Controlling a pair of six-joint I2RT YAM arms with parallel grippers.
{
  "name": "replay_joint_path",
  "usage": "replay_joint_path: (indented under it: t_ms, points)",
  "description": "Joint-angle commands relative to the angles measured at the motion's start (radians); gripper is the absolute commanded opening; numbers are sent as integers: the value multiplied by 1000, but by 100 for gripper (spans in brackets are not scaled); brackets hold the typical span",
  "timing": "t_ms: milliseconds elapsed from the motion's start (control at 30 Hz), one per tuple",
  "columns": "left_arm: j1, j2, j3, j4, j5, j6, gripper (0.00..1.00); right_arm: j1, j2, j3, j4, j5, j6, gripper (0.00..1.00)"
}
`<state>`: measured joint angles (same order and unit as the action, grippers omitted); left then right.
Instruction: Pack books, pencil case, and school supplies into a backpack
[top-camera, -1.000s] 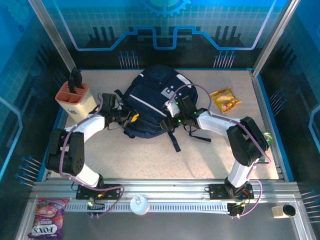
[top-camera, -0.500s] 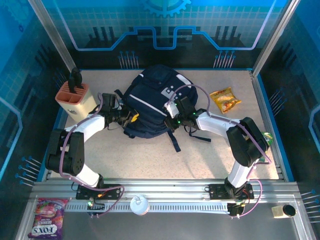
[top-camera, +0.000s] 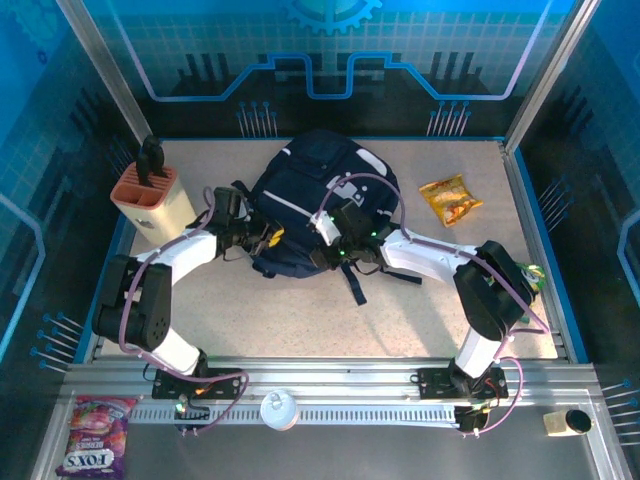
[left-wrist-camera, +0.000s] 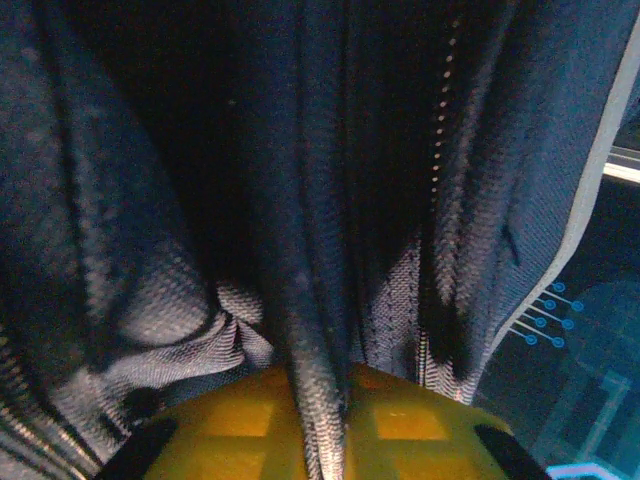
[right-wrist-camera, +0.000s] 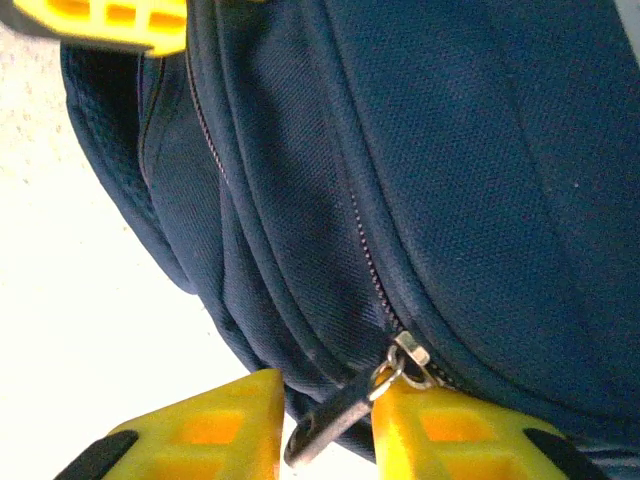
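The left claw (left-wrist-camera: 320, 405), cropped by the bottom edge, has its finger gap hidden under a backpack (left-wrist-camera: 200, 200) fold.

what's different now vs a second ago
The right pincer slid left along the backpack's near edge, toward the left pincer. Its fingers now flank the zipper pull; whether it grips is unclear. The left pincer stays clamped on a fabric fold. The knife block and snack bag are unmoved.
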<state>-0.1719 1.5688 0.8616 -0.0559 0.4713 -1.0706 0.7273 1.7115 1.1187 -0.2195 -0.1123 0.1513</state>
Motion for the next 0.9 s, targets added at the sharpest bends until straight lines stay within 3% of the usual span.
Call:
replay_joint_path:
  t_ms: [0,200,400,633,867]
  points:
    - [-30,-52,-1,-46,-31,50,24,-22,-101,-50,50,-20,137,39]
    - [-48,-141,14,-215,-142,195,40,-145,-298,-267,217,-55,408,56]
    - [-188,-194,109,-363,-324,358,49,-280,-357,-378,320,-95,675,65]
    - [-429,-111,270,-476,-549,468,50,-336,-315,-385,369,-132,862,68]
    - [-578,54,422,-579,-721,519,46,-339,-261,-385,429,-154,933,67]
